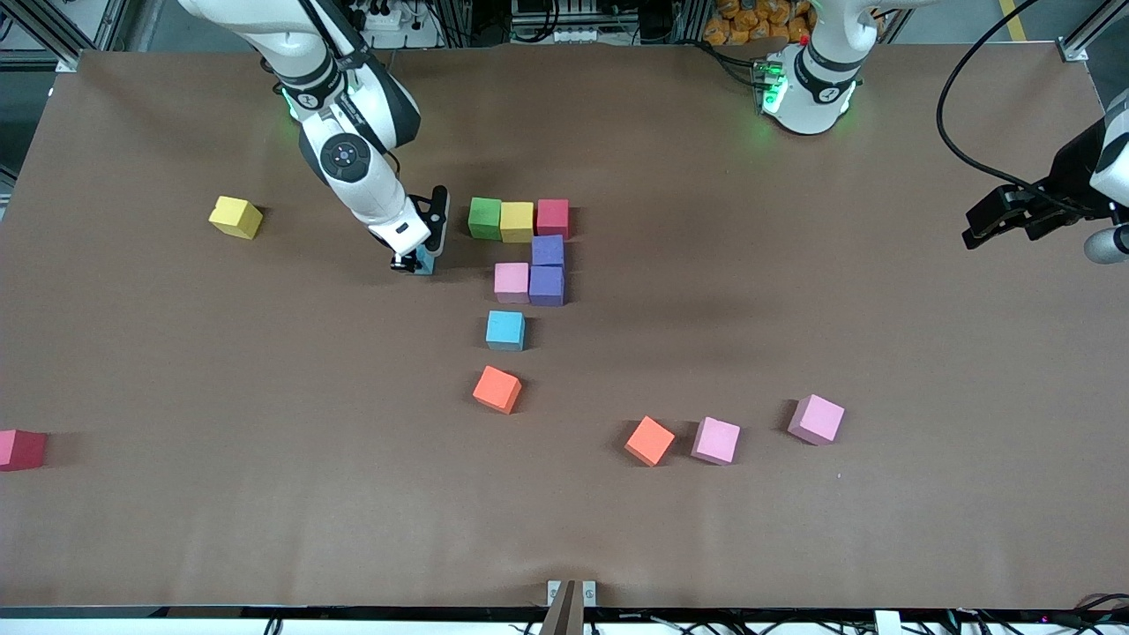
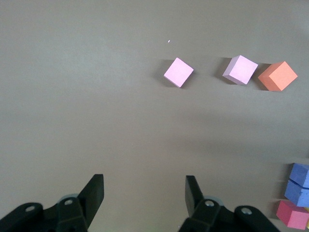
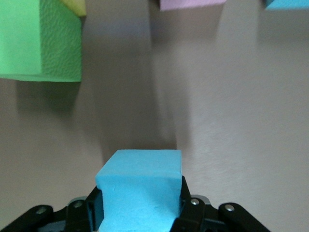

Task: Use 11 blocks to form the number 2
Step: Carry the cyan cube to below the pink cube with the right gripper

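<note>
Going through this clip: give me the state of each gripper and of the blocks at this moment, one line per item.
right gripper: shut on the light blue block, down at the table beside the green block.
left gripper: open, empty, waiting over bare table at the left arm's end.
partial 2: green, yellow, red, two purple and one pink set edge to edge.
second light blue block: loose, just nearer the camera than the pink one.

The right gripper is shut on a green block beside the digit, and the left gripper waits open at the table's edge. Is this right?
Not quite. The right wrist view shows the right gripper shut on a light blue block, not a green one; the green block sits in the digit's top row. The left gripper does wait open.
</note>
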Tool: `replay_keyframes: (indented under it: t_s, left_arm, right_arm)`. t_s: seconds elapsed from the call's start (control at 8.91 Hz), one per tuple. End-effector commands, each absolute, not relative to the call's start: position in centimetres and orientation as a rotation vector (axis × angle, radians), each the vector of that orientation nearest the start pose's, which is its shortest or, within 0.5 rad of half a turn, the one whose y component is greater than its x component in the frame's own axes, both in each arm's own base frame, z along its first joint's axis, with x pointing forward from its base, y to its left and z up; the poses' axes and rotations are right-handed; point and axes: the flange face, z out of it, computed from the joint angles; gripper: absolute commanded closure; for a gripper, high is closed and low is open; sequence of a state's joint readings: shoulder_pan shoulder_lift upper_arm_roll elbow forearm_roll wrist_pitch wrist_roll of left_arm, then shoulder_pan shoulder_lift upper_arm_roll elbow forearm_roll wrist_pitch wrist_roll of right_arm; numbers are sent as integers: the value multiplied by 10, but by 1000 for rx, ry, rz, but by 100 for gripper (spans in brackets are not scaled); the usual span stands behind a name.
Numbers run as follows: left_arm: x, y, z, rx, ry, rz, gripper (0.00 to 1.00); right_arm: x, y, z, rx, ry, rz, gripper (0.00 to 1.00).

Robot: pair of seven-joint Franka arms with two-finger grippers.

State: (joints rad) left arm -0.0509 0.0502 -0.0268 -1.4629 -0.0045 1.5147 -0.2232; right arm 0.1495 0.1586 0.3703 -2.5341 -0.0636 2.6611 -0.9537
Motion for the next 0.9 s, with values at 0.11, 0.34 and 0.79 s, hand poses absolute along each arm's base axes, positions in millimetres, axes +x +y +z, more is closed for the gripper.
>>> replay_keyframes:
  t_s: [0.11,0.34,0.79]
  left_arm:
    - [565,-44,647,-3163,-257,-9,23]
    - [565,-44,647,-3164,-255,-14,23]
    - [566,-51,647,-3169,-241,-20,23]
  right_arm:
    - [434,250,241,-2201,-2231,-97,100]
    - [460,262,235,-2213,-2174,-118,100]
    - [473,304,229,-2289,-2014,50,100]
